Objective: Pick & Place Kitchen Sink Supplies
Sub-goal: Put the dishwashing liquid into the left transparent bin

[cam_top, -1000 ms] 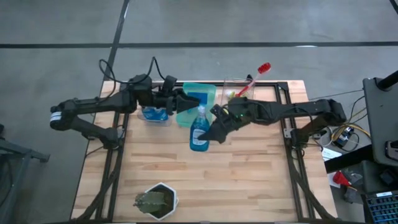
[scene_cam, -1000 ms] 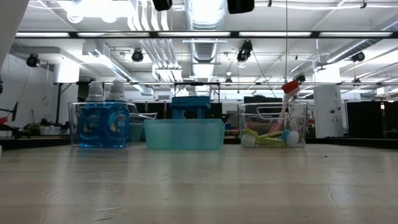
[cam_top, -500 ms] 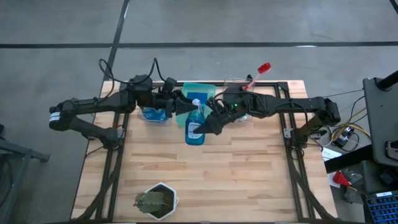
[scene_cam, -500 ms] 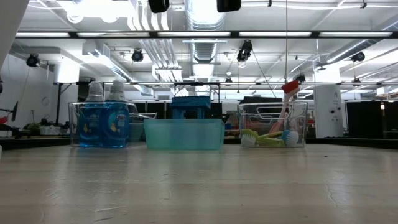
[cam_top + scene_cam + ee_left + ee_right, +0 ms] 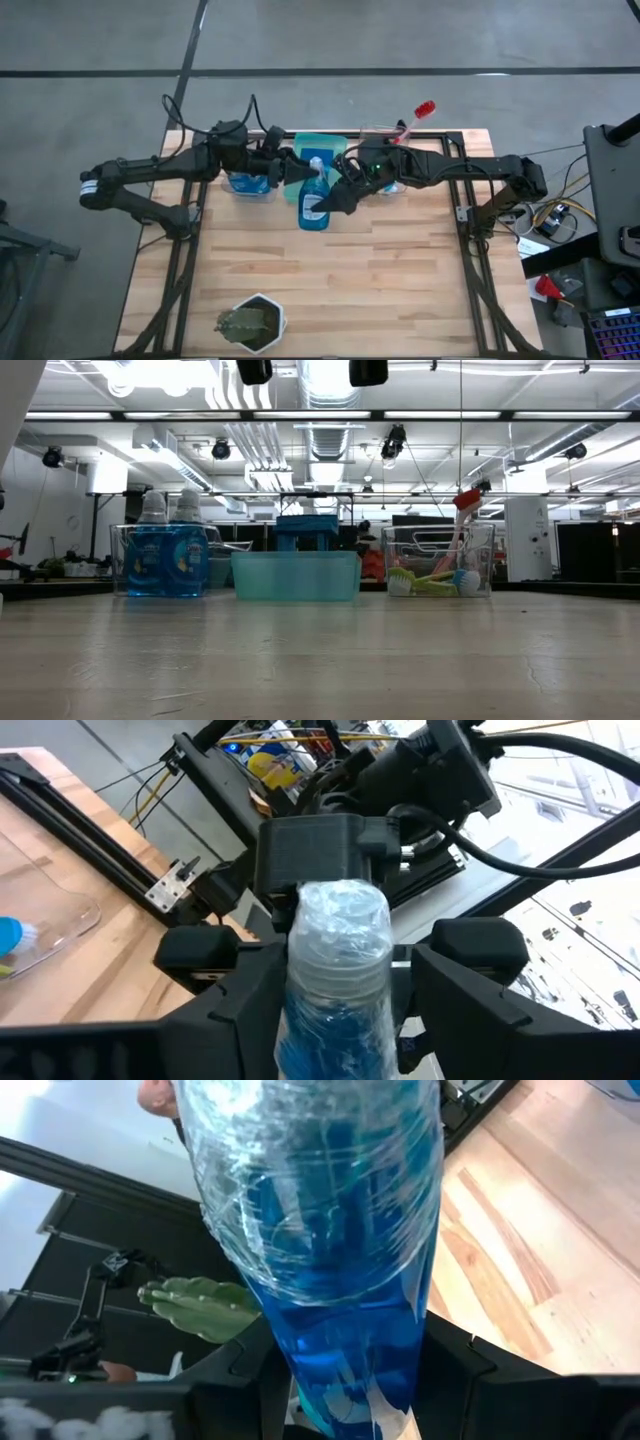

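Mid-handover, by the look of it. The right gripper (image 5: 335, 200) pinches the body of a blue bottle (image 5: 313, 200) and holds it in the air just in front of the green tray (image 5: 338, 150). The low view shows nothing standing on the bench (image 5: 330, 270) in front of that tray, so the bottle is off the wood.

The left gripper (image 5: 308, 176) is at the bottle's pale cap (image 5: 338, 935). In the left wrist view its fingers (image 5: 470, 950) straddle the cap, one either side, spread, with a sliver of gap showing (contact not confirmed from here). The right wrist view is filled by the bottle's blue body, squeezed between that arm's fingers (image 5: 480, 1380).

Other supplies are already sorted, relative to the tray:
- left of it, a clear bin (image 5: 165, 560) with two more blue bottles
- right of it, a second clear bin (image 5: 440, 565) holding brushes, a red brush (image 5: 466, 500) sticking up out of it
- well in front of it, near the bench's front edge, the plant (image 5: 250, 322) in its white pot (not part of the job)

My read: this bottle is headed for the bottle bin to the left of the tray, which is the left arm's side.

The next move calls for the left gripper to pinch the cap firmly before the right lets go. The neck is narrow and the body hangs below it, so a loose grip risks a swing or a drop. After that, carry it over the bin and lower it in upright beside the other two.
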